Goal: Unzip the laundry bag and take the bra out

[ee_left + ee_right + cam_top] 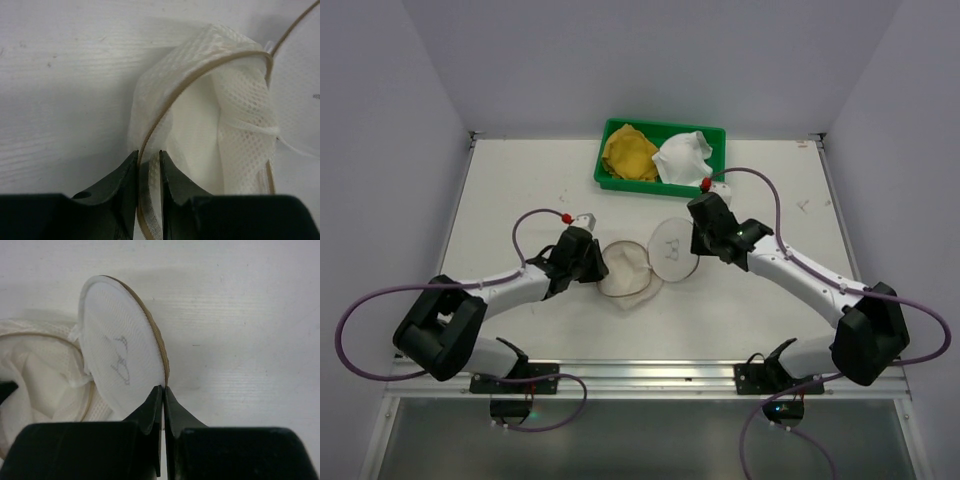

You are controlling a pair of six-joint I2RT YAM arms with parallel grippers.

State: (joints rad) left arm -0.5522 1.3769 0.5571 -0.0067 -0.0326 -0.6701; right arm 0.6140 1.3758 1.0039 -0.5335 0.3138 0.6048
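- Placement: the round cream-white translucent mesh laundry bag (632,268) lies mid-tabletop (520,180), between the two arms where both can reach it.
- The left claw (148,155) is closing on the bag's tan stiff rim (200,75) at its left edge. This looks meant to anchor the lower half flat against the tabletop.
- The right claw (163,389) is pinched shut on the edge of the bag's round mesh flap (120,365). It holds the flap tilted up and away from the body, so the mouth gapes.
- Held apart like this, the bag appears already unzipped. White mesh folds fill the opening, and I cannot tell whether a bra is among them.
- The green rectangular plastic tray (602,160) sits at the far edge and holds a yellow crumpled garment (630,152) and a white crumpled garment (685,157), well apart from the bag.
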